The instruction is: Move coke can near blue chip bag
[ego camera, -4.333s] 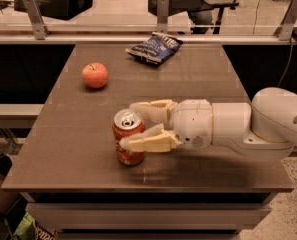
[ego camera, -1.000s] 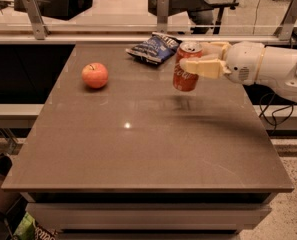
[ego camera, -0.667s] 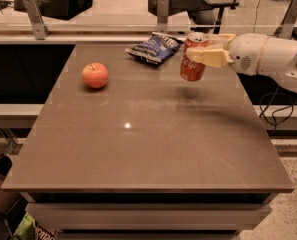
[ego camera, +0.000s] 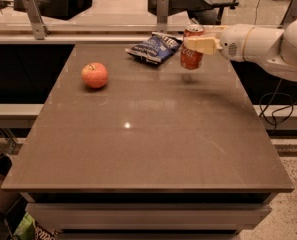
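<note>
Taking the flat brown rectangular table (ego camera: 153,139) as a clock face with twelve at its far edge, a round orange-red apple (ego camera: 94,75) sits alone at about ten o'clock, well apart from everything else. At twelve o'clock, close to the far edge, lies the crumpled dark blue foil chip bag (ego camera: 154,47) with white markings. It lies flat, and whether anything is inside it cannot be told.

Just beside the bag, at its three o'clock and at about one o'clock on the table, is the small red aluminium coke can (ego camera: 192,57) with white script lettering. It is upright and apart from the bag, not touching it. Its silver top faces up, but whether it is sealed or what it holds cannot be made out. A faint shadow lies on the table just beneath it, and the can seems to hang slightly clear of the surface.

The cream-coloured two-finger gripper (ego camera: 197,38) reaches in from three o'clock and holds the can by its upper half. One finger (ego camera: 202,45) crosses the near side of the can, and the other is mostly hidden behind it. The bulky white arm (ego camera: 268,44) runs off the right edge of the view.
</note>
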Controlling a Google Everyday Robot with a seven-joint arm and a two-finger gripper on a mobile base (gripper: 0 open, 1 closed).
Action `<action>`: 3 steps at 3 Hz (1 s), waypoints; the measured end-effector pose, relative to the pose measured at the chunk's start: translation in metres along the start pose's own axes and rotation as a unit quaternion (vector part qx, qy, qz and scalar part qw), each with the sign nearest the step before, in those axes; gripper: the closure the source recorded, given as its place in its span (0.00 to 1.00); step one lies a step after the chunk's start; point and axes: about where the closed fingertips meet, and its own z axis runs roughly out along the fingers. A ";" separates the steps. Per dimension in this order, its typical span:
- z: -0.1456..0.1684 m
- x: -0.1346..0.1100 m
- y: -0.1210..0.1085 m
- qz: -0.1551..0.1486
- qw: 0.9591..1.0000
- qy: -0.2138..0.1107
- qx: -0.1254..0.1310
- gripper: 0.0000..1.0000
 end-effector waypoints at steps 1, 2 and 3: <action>0.027 0.013 -0.012 0.008 1.000 0.003 0.012 1.00; 0.046 0.028 -0.022 0.015 1.000 -0.007 0.019 1.00; 0.060 0.040 -0.026 0.019 0.999 -0.017 0.021 1.00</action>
